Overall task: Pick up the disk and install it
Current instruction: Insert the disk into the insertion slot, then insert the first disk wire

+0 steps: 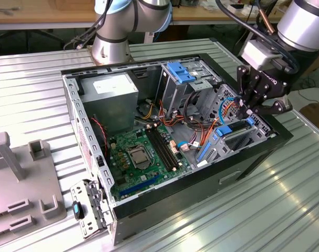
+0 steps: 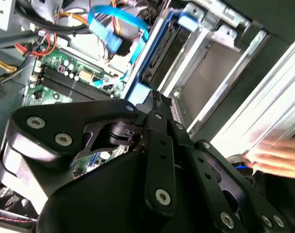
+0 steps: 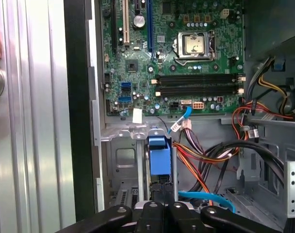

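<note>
You see disk mostly buried in drive cage, long top edge showing, dark between blue ends. Hand blurred (pale smear), cut by frame edge. Gripper cropped in first wrist view; you can't judge its grip.

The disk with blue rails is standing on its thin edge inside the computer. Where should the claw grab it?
Probably the thin upward-facing edge, pinched across its two flat sides. The disk stands on edge in a narrow metal bay, so its faces are walled in lower down. Come straight down through the open side of the case, where the claw is.
</note>
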